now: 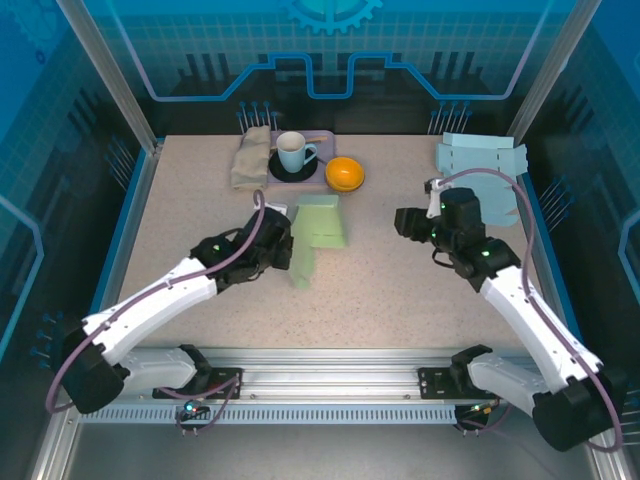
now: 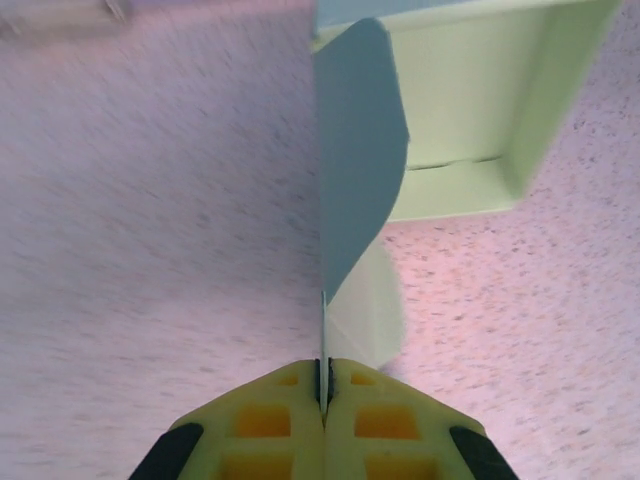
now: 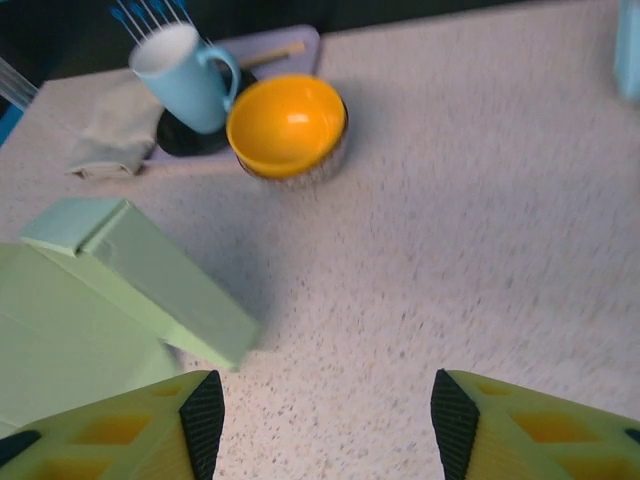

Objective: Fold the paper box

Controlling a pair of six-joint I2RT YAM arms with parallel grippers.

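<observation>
Green paper of the box (image 1: 320, 228) was pinched at a flap (image 2: 355, 160) by the clenched left claw (image 2: 324, 388), likely for folding; the right claw (image 3: 320, 415) was held open, empty.

no readable text or labels anywhere

Left arm (image 1: 150, 305) extended, left fingers (image 2: 290, 402) pinched tight, right fingers (image 3: 530, 430) spread apart.
</observation>
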